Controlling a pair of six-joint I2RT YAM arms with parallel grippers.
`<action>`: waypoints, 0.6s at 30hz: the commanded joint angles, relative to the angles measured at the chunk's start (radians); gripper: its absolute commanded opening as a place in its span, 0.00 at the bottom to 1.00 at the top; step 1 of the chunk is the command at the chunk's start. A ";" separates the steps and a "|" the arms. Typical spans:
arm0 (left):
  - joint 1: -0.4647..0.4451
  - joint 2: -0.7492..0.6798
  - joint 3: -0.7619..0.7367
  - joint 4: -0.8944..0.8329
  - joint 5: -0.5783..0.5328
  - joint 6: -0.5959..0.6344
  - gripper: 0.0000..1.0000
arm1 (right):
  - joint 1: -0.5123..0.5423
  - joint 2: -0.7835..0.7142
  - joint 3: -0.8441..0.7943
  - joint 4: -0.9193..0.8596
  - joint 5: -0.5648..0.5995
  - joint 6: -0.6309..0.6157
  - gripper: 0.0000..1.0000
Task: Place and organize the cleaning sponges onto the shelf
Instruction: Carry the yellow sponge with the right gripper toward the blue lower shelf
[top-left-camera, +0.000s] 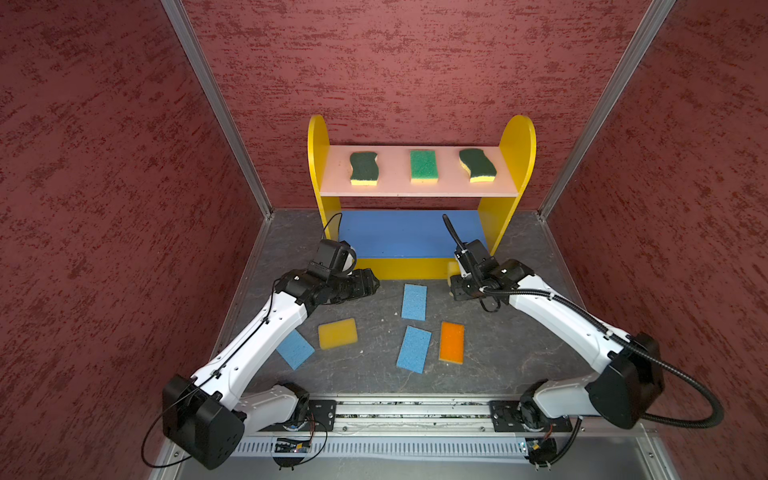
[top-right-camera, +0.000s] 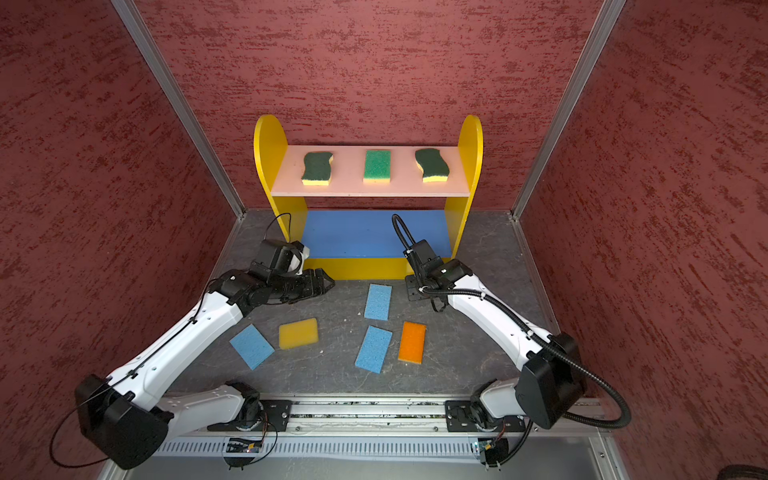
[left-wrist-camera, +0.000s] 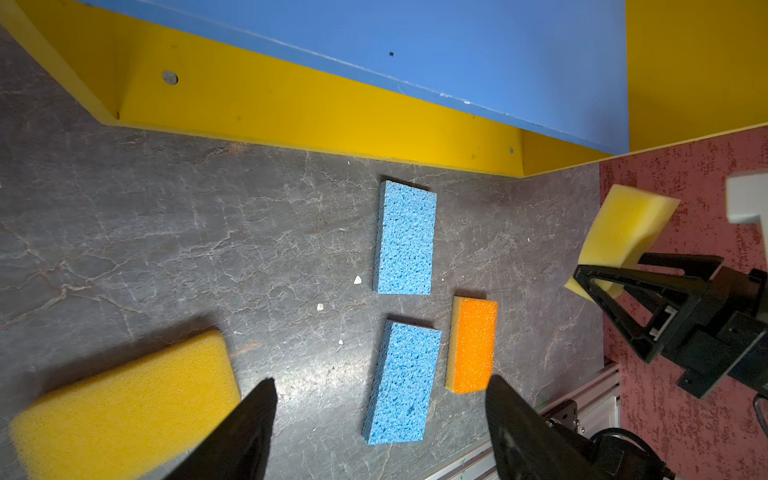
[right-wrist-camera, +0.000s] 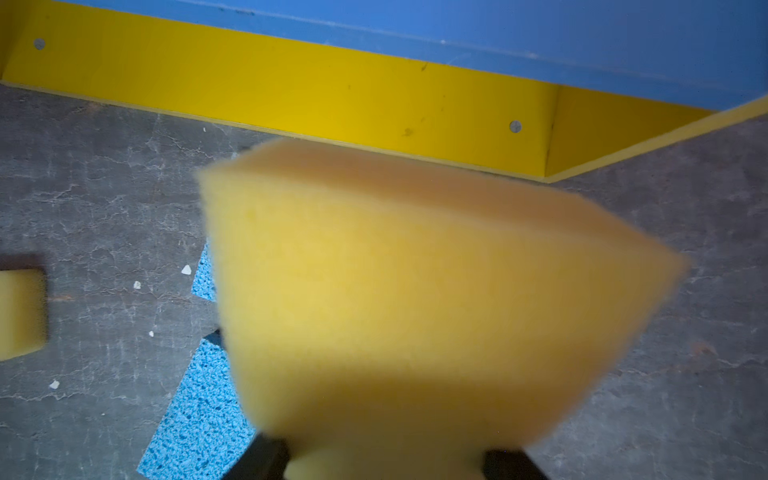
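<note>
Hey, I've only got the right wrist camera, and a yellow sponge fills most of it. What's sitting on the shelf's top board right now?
Observer: Three sponges sit in a row on the pink top board: a dark-green wavy sponge, a bright green sponge in the middle, and a second wavy sponge.
Operator: Anything orange lying loose?
Observer: Yes, an orange sponge lies flat on the table, beside a blue sponge.
Operator: And the other arm?
Observer: The left gripper is open and holds nothing, just in front of the left end of the shelf.
</note>
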 joint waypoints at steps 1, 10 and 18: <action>-0.005 -0.016 -0.022 0.047 -0.016 -0.011 0.80 | 0.004 -0.002 0.034 0.055 0.062 -0.057 0.53; -0.008 -0.023 -0.041 0.098 -0.002 -0.022 0.80 | -0.005 0.039 0.075 0.108 0.085 -0.130 0.52; -0.009 -0.039 -0.058 0.118 -0.011 -0.023 0.80 | -0.045 0.084 0.103 0.144 0.113 -0.147 0.53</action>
